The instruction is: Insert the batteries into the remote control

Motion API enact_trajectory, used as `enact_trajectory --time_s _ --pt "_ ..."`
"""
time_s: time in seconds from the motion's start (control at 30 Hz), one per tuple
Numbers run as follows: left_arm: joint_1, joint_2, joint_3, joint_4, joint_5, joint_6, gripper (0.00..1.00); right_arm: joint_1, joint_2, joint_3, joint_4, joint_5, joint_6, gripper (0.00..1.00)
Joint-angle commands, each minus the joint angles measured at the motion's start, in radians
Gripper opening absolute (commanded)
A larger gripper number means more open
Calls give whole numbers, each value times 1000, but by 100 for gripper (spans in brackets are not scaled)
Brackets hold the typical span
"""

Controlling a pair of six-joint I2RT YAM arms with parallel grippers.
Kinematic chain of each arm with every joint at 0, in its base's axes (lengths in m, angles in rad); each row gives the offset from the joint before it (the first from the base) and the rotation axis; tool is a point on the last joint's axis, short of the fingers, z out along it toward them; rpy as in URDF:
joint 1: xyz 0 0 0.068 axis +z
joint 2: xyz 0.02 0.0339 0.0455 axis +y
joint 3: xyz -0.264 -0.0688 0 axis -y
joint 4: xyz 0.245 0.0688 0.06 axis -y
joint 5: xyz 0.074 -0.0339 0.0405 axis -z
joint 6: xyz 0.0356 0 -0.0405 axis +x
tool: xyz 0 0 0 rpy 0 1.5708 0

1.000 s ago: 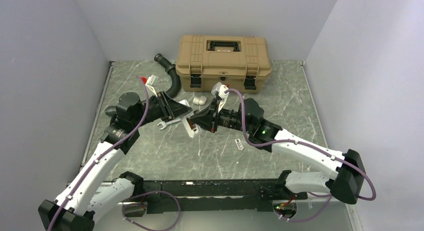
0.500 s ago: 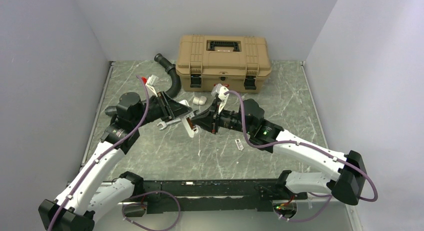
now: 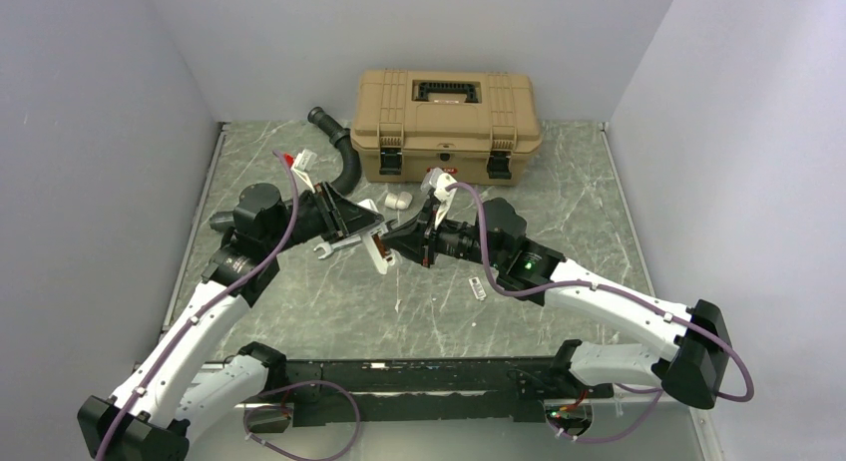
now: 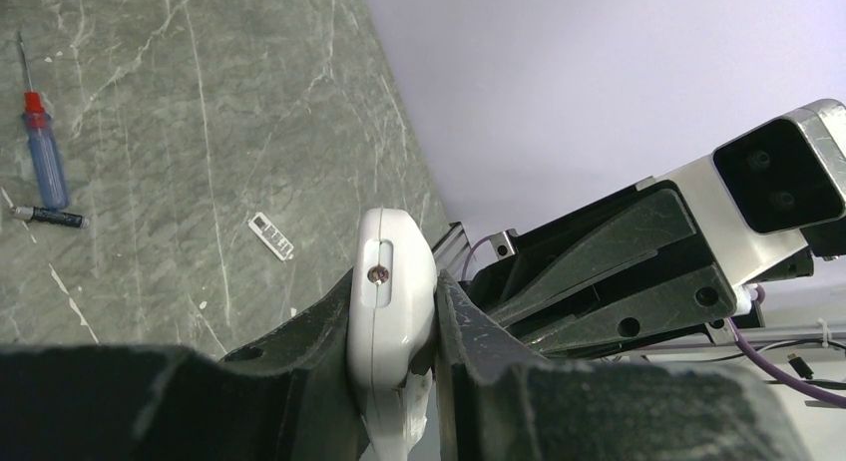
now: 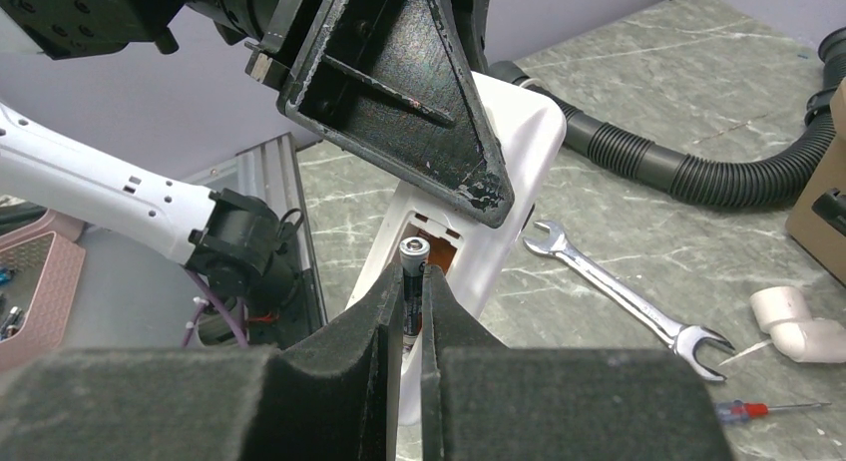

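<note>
Your left end effector (image 4: 394, 316) clamps the remote control (image 4: 389, 266); your right end effector (image 5: 404, 316) pinches a battery (image 5: 413, 259), with the remote just ahead.

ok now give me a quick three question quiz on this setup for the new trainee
1. True or false: the left gripper is shut on the remote control.
2. Fill in: the right gripper pinches a ___ at the remote control's open compartment.
3. The tan toolbox at the back is: A) open, B) closed, C) tipped on its side.
Key: 1 true; 2 battery; 3 B.
</note>
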Motion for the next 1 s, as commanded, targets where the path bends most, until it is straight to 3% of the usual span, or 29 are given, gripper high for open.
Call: enact_trajectory --time_s 0.0,0.37,0.97 --pt "3 -11 49 58 34 -13 0 -6 11 2 -24 65 -30 10" --pt "3 -13 47 57 35 -11 0 -4 19 8 -26 80 -34 24" --pt "3 -13 37 53 33 -6 0 -2 7 6 -10 72 -25 28"
